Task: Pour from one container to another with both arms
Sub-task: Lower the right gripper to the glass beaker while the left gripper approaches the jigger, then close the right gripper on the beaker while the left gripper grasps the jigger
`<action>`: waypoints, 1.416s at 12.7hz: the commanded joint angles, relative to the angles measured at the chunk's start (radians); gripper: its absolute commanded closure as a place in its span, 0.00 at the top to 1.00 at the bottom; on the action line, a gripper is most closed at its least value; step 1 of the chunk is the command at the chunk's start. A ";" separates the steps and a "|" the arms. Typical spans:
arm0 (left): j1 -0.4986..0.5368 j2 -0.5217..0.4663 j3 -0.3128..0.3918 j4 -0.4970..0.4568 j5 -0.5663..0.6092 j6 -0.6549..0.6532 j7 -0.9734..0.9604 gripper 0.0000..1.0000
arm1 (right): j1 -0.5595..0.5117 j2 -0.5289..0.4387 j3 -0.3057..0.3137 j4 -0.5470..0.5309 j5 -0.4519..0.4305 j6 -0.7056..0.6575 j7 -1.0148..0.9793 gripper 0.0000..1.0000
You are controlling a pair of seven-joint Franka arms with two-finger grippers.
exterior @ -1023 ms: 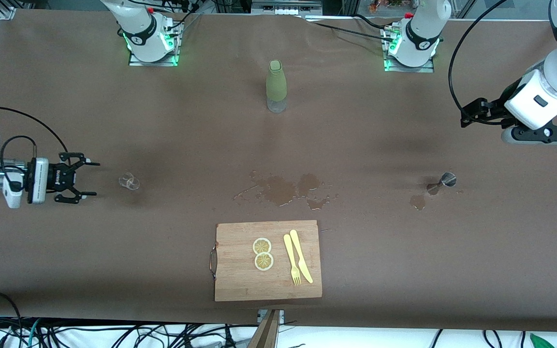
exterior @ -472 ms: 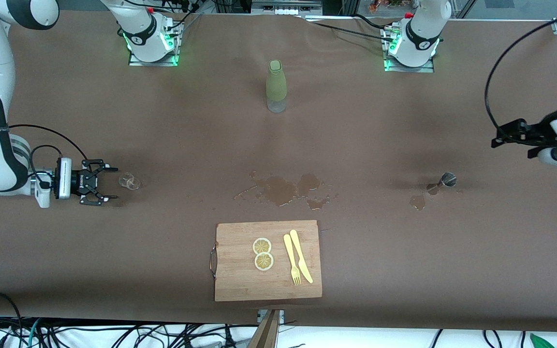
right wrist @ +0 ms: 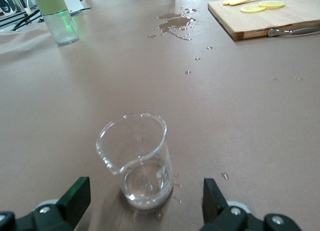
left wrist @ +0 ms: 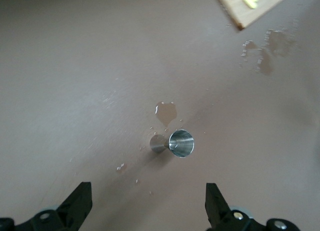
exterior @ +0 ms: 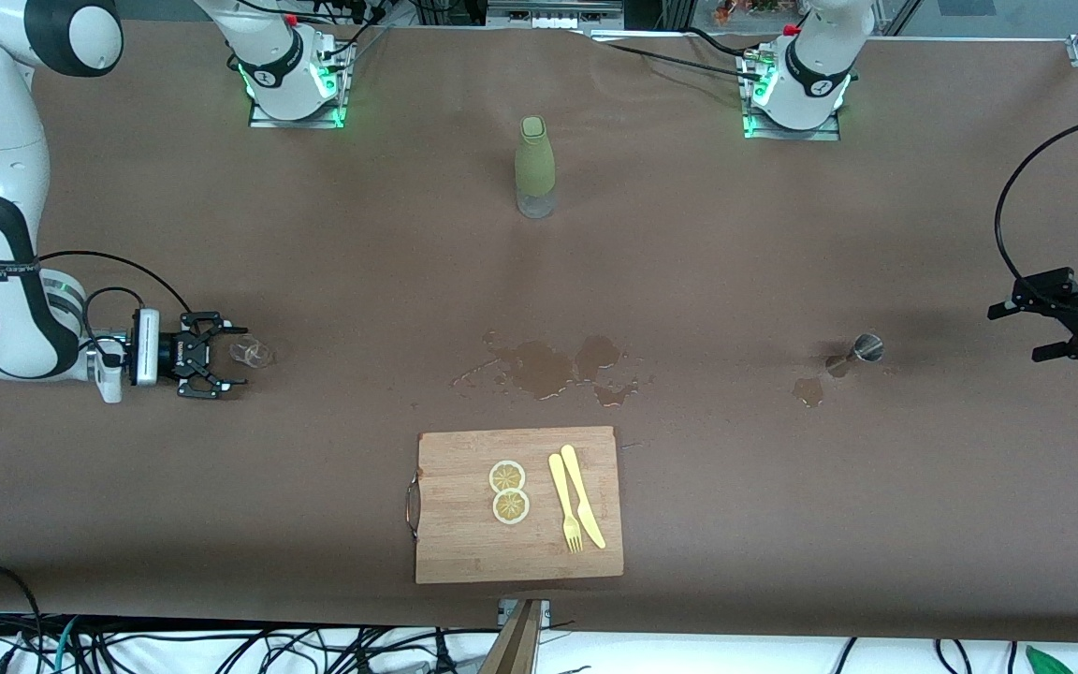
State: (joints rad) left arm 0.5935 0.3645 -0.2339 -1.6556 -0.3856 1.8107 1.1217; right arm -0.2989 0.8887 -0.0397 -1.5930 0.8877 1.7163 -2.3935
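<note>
Read the table as a dial seen from the front camera, with twelve at the arms' bases.

At nine o'clock, toward the right arm's end, you have the glass beaker standing upright with a little clear liquid in its bottom. The right gripper lies level and low at the table. Its jaws are spread wide and grasp nothing. In the right wrist view the fingers flank the beaker, which stands just in front of the tips, with a gap on each side.

At three o'clock, toward the left arm's end, the metal jigger sits with a small puddle just beside it at its seven o'clock. The left gripper is over the table's edge at that end, well apart from the jigger, with its jaws released and empty. The left wrist view shows the jigger between the two spread fingers, some way ahead of them.

At the dial's centre there is a brown spill. The green bottle stands upright at twelve. At six lies the board, carrying two lemon slices that touch each other, with a yellow fork and knife side by side next to them.
</note>
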 commanded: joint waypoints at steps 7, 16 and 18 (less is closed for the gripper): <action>0.092 0.261 -0.008 -0.125 -0.347 0.018 0.902 1.00 | 0.027 0.021 0.006 0.034 0.050 0.003 0.011 0.98; -0.059 0.436 0.123 -0.107 -0.652 -0.029 1.429 1.00 | 0.029 0.019 0.006 0.048 0.051 -0.006 0.014 0.35; -0.077 0.445 0.136 -0.110 -0.685 -0.037 1.474 1.00 | 0.029 0.018 0.006 0.050 0.050 -0.007 0.071 0.09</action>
State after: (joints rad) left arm 0.5439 0.7990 -0.1251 -1.7800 -1.0296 1.8009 2.5185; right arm -0.2691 0.8975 -0.0353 -1.5631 0.9222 1.7220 -2.3786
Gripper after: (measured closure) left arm 0.000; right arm 0.511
